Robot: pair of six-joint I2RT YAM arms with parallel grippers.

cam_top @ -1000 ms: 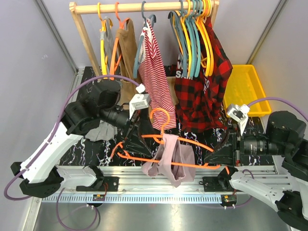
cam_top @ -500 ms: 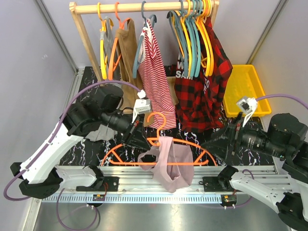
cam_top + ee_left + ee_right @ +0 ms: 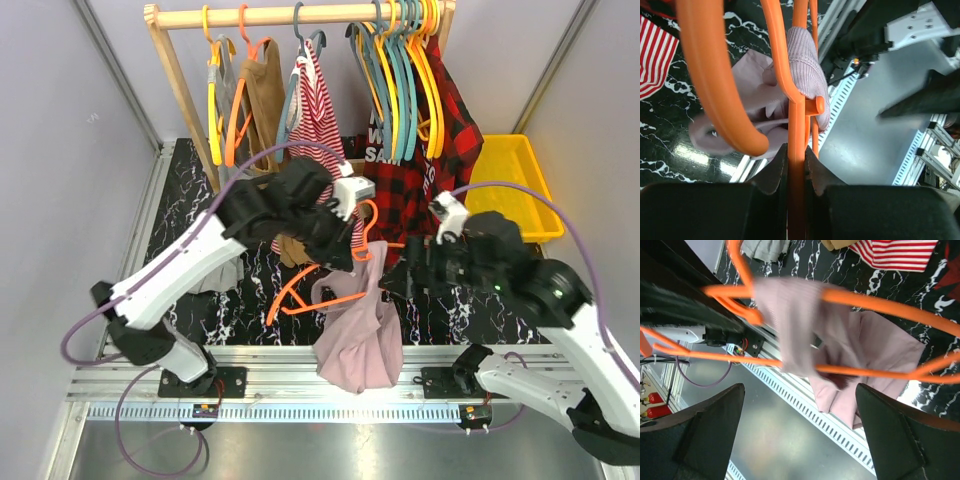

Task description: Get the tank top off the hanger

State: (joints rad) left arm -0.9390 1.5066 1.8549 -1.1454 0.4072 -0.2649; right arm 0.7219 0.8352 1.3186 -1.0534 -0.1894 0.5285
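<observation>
Since the last frame I had lowered the hanger [image 3: 300, 290] above the desk [image 3: 190, 210]: left pincer [image 3: 796, 165] clamped on its bar, tank top [image 3: 358, 335] dangling from it (right pincer [image 3: 797, 390] gaped wide, its tips blurred).

Tank top [image 3: 360, 345] hangs on hanger [image 3: 796, 150] over near edge, mid; rack [image 3: 270, 16] behind at far edge, bin [image 3: 512, 180] at far-R corner.

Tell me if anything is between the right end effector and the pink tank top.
Only its own orange hanger. In the right wrist view, the hanger's lower bar crosses in front of the pink tank top, straight ahead of the open right end effector. Nothing else visible lies between them.
</observation>
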